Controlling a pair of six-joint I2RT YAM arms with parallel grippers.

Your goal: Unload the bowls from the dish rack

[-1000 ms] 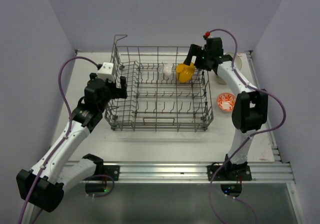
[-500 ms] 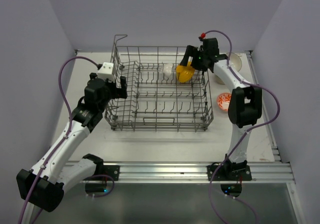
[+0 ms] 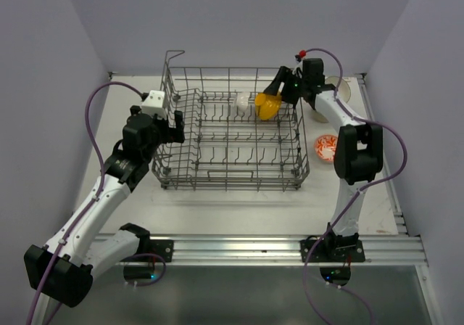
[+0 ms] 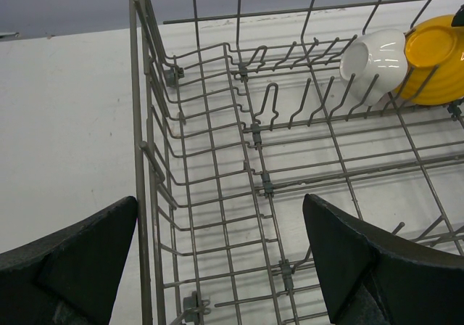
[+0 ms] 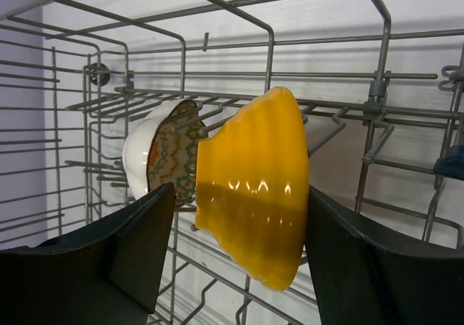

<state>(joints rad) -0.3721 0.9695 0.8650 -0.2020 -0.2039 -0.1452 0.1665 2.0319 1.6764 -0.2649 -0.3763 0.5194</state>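
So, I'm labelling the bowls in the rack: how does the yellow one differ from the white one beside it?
The yellow bowl is plain and ribbed; the white bowl has a green-brown pattern inside. The yellow bowl sits between the fingers of the right end effector, though a firm grip cannot be confirmed; the white bowl is untouched. Both stand on edge, side by side, among the tines of the dish rack.

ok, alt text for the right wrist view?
A ribbed yellow ceramic bowl stands on edge in the grey wire dish rack, between the open dark fingers of the right tool. Behind it sits a white bowl with a patterned inside.
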